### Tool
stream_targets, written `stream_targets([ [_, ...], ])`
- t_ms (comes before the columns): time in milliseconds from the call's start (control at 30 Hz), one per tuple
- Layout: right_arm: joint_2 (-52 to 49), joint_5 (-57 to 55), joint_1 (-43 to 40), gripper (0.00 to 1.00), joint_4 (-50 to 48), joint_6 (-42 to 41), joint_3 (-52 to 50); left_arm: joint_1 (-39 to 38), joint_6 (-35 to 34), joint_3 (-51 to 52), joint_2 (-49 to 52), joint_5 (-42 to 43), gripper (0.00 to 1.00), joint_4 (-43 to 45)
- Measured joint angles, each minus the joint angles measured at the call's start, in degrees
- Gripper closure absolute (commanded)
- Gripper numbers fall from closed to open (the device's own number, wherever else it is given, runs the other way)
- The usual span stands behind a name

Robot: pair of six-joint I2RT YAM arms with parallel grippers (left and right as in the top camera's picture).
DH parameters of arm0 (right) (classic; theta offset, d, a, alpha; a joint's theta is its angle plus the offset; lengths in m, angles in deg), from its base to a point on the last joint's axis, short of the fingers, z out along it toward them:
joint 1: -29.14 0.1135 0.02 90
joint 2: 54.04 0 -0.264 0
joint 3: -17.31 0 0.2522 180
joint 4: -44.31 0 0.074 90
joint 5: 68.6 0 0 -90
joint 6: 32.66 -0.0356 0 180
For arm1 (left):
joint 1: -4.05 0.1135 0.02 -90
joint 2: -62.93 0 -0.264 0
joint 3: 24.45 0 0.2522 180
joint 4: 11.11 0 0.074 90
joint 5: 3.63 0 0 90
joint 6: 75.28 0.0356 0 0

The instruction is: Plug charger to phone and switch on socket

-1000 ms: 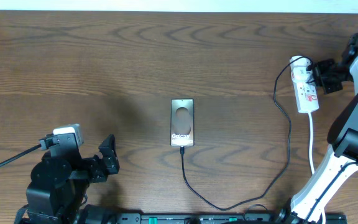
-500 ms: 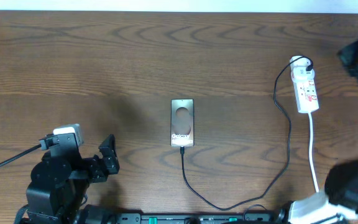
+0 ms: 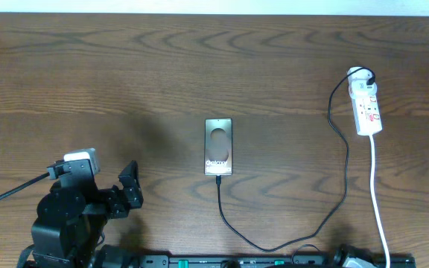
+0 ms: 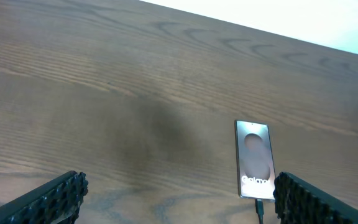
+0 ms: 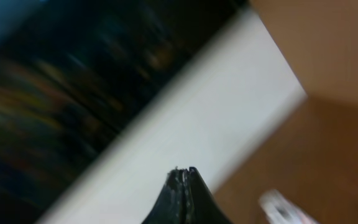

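The phone (image 3: 218, 146) lies flat mid-table with its screen lit, and it also shows in the left wrist view, phone (image 4: 255, 160). The black charger (image 3: 274, 247) cable runs from the phone's near edge in a loop to the right and up to the white socket (image 3: 367, 108) at the far right. Its plug tip (image 4: 260, 207) meets the phone's bottom edge. My left gripper (image 3: 131, 184) rests open at the near left, nothing between its fingers (image 4: 51, 198). My right gripper (image 5: 184, 171) is shut and empty in a blurred wrist view; it is out of the overhead view.
The socket's white lead (image 3: 379, 208) runs down to the table's near edge. A dark rail (image 3: 274, 260) lines the near edge. A blurred white shape (image 5: 284, 208) shows low in the right wrist view.
The right arm has swung away from the socket and left the overhead view. The left arm, phone and cable have not moved.
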State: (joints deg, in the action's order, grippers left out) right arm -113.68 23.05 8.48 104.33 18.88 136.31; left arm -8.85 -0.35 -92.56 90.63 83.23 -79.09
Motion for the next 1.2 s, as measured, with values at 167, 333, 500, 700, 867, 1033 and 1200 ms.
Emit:
stream_targets([
  [167, 9.0, 0.9, 0.2, 0.90, -2.3, 0.3, 0.8, 0.0, 0.0, 0.0, 0.0, 0.0, 0.02, 0.0],
  [333, 13.5, 0.5, 3.6, 0.87, 2.6, 0.5, 0.2, 0.0, 0.0, 0.0, 0.0, 0.0, 0.02, 0.0],
  [500, 18.8, 0.0, 7.3, 0.79, 2.0, 0.3, -4.3, 0.0, 0.0, 0.0, 0.0, 0.0, 0.02, 0.0],
  [700, 28.5, -0.1, 7.7, 0.72, -1.9, -2.8, -12.3, 0.0, 0.0, 0.0, 0.0, 0.0, 0.02, 0.0],
  [867, 36.9, 0.1, 9.9, 0.69, -6.3, -4.6, -18.8, 0.0, 0.0, 0.0, 0.0, 0.0, 0.02, 0.0],
  [1033, 43.0, 0.0, 14.8, 0.66, -6.8, -4.7, -20.2, 0.0, 0.0, 0.0, 0.0, 0.0, 0.02, 0.0],
  [1200, 49.6, -0.4, 16.1, 0.63, -7.5, -3.3, -20.2, 0.0, 0.0, 0.0, 0.0, 0.0, 0.02, 0.0],
])
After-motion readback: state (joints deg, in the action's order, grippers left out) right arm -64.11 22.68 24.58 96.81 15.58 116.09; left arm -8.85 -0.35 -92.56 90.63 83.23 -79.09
